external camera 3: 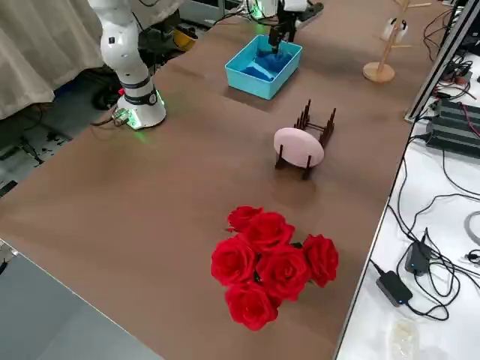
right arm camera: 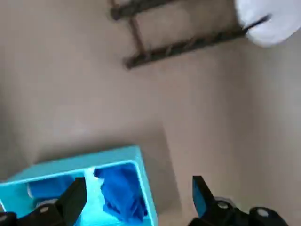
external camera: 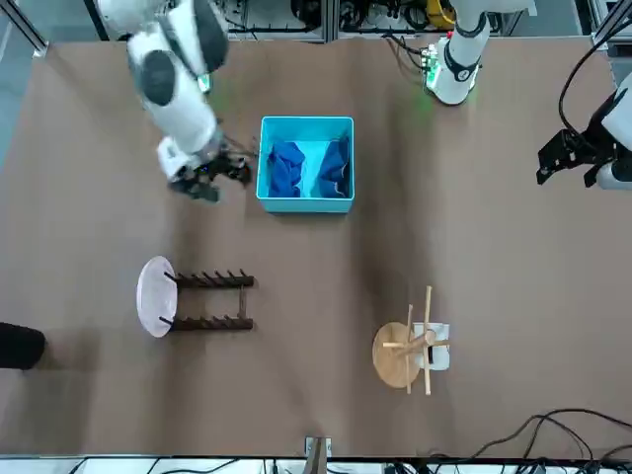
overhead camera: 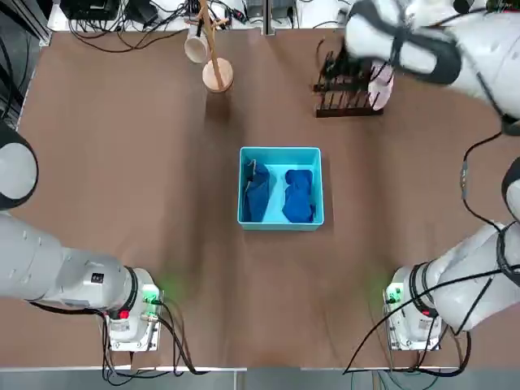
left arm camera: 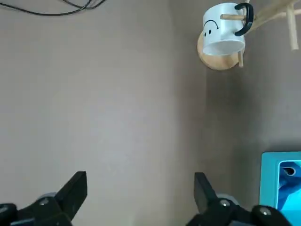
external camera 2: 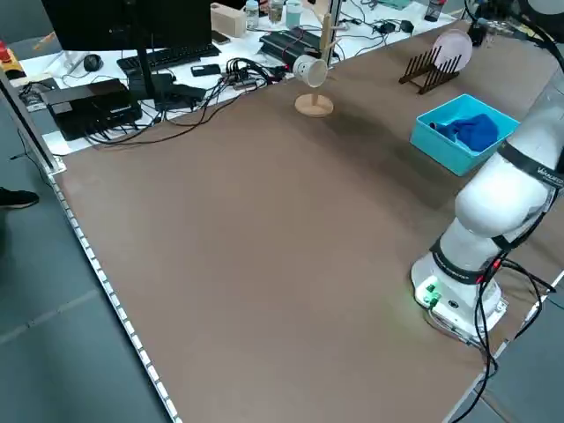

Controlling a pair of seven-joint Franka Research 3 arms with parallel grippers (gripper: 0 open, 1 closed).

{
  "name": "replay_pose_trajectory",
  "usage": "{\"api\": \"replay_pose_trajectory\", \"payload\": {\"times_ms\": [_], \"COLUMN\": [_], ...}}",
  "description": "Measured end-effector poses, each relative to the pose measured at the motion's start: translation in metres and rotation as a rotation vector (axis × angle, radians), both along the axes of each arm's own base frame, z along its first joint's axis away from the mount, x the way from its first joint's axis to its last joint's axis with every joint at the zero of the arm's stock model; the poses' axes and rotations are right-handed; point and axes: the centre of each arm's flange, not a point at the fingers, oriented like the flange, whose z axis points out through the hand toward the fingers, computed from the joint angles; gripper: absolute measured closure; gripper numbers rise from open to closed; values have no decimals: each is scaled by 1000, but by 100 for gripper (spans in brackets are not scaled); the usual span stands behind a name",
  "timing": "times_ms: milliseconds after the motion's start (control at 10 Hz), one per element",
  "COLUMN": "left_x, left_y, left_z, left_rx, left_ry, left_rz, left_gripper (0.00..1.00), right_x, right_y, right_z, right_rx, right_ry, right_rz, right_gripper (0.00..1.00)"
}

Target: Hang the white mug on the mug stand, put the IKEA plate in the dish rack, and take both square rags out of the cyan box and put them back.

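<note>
Red roses [external camera 3: 271,266] before dish rack [external camera 3: 309,135].

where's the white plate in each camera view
Top: IKEA plate on the dish rack's right end, partly under the arm.
Front: plate on the rack's left end.
Left side: top right.
Right side: centre.
Left wrist: not in it.
Right wrist: upper right.
Shared landmark: the dish rack.

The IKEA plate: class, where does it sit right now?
In the front view the IKEA plate stands on edge in the dish rack's end slot, on the robot's right, far from the cyan box.
</note>
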Motion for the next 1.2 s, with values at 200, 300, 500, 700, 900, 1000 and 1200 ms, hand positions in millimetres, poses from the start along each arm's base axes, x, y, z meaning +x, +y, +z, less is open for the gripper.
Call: {"api": "replay_pose_trajectory", "payload": {"times_ms": [200, 300, 500, 700, 900, 1000, 1200], "left_x": [0, 1, 1, 1, 1, 1, 1], "left_y": [0, 0, 1, 1, 1, 1, 1], "left_z": [0, 1, 4, 5, 5, 5, 5], "left_rx": [0, -1, -2, -2, -2, -2, -2], "left_ry": [-2, -6, -14, -15, -15, -15, -15], "left_rz": [3, 6, 10, 10, 11, 11, 11], "left_gripper": [0, 0, 0, 0, 0, 0, 0], "right_x": [37, 55, 75, 78, 77, 75, 69], "right_y": [-74, -121, -219, -279, -307, -315, -319], "right_z": [29, 41, 62, 79, 105, 119, 149], "right_rx": [16, 22, 21, 12, 3, -13, -55], "right_ry": [-43, -77, -141, -175, -208, -206, -199], "right_rz": [-48, -42, 6, 38, 54, 61, 82], "right_gripper": [1, 1, 1, 0, 0, 0, 0]}}
